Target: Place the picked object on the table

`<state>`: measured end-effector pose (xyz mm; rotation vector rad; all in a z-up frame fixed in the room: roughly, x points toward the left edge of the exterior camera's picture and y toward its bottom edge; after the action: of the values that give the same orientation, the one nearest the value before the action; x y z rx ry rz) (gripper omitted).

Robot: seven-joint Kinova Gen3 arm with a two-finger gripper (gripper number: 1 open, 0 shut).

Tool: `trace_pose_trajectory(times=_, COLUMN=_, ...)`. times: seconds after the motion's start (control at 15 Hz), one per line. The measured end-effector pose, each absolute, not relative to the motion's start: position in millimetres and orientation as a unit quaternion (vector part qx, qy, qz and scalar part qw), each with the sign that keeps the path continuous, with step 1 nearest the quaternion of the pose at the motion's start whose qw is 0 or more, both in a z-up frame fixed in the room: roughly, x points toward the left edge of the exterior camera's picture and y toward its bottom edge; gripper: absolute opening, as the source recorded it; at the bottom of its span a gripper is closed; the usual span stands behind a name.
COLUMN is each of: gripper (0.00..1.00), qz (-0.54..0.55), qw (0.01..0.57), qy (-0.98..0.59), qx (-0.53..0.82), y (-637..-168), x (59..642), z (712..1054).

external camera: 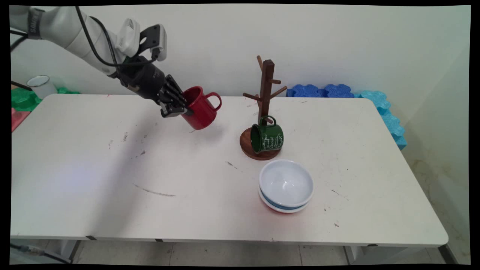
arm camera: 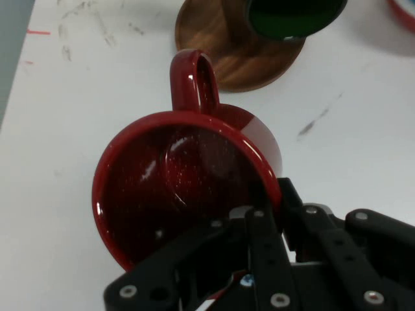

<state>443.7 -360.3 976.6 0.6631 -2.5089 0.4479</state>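
Holding a red mug (external camera: 199, 107) by its rim, gripper (external camera: 179, 106) closed on the wall nearest the arm, mug lifted clear of the tabletop (external camera: 93, 180) and tipped, handle pointing away toward the mug tree (external camera: 264, 108). Hanging over the middle of the tabletop toward its far edge, well left of the tree. Hanging by its handle from a low peg above the tree's round wooden base, a green mug (external camera: 267, 137) turned on its side, mouth facing left, white lettering on its wall too small to read. Stacked just in front of the base, toward the near edge, white bowls (external camera: 286, 185), a blue band and a red one showing beneath. Off the far left corner, a white cup (external camera: 42, 86) on green foam; past the far right corner, blue foam blocks (external camera: 378, 107).

Seen from the hand: red mug (arm camera: 185, 184) looked into from above, one finger inside the mouth and one outside, pinching the rim. Handle up in the picture, aimed at the wooden base (arm camera: 237, 48), green mug's mouth (arm camera: 295, 14) at the top edge.

Judged by the glossy, speckled skin: enamelled metal, stiff, light, slick under the pads, prone to swing in a one-sided rim pinch; chips if knocked. Rim or handle the obvious holds. No readable brand on it.
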Motion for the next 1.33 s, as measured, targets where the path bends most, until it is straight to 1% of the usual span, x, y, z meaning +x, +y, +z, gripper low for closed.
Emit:
trace_pose_trajectory(times=0.67, gripper=0.0, qz=0.196, qw=0.208, qy=-0.941, qx=0.181, y=-386.8, x=443.5, z=942.7)
trace_pose_trajectory(times=1.33, gripper=0.0, qz=0.208, qw=0.178, qy=-0.951, qx=0.142, y=-403.6, x=437.8, z=896.5)
